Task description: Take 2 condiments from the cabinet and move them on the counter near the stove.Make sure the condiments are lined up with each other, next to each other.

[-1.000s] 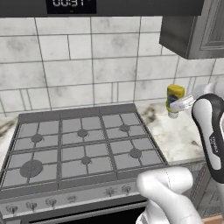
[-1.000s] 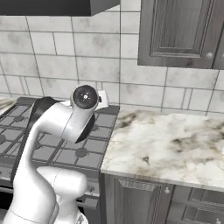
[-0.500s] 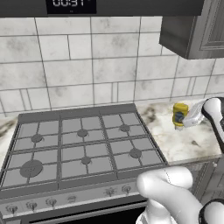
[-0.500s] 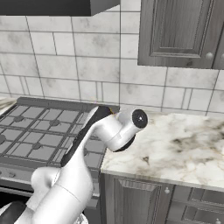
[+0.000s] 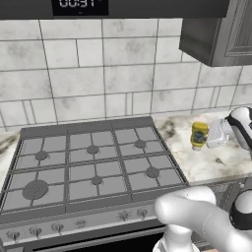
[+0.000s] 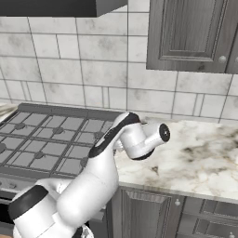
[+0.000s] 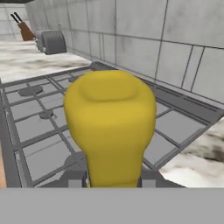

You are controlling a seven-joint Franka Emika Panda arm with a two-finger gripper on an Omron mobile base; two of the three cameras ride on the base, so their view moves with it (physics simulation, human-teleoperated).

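A squat yellow squeeze bottle [image 5: 199,135], one of the condiments, hangs low over the marble counter [image 5: 219,165], just right of the stove [image 5: 93,167]. My gripper [image 5: 208,136] reaches in from the right and is shut on it. In the hand view the yellow bottle [image 7: 110,127] stands between my dark fingertips [image 7: 74,179], with the stove grates [image 7: 37,120] behind it. Whether its base touches the counter I cannot tell. The grey cabinet [image 6: 190,35] hangs above with its door closed. In the right base view my arm hides the bottle.
The tiled wall [image 5: 98,74] runs behind the stove and the counter [image 6: 204,160]. A toaster [image 7: 50,41] and a knife block [image 7: 24,29] stand on the far counter beyond the stove. Grey drawers [image 6: 153,209] sit under the counter.
My hand has come down toward the counter beside the stove with the yellow bottle still in its grip. The arm has swung right and lower.
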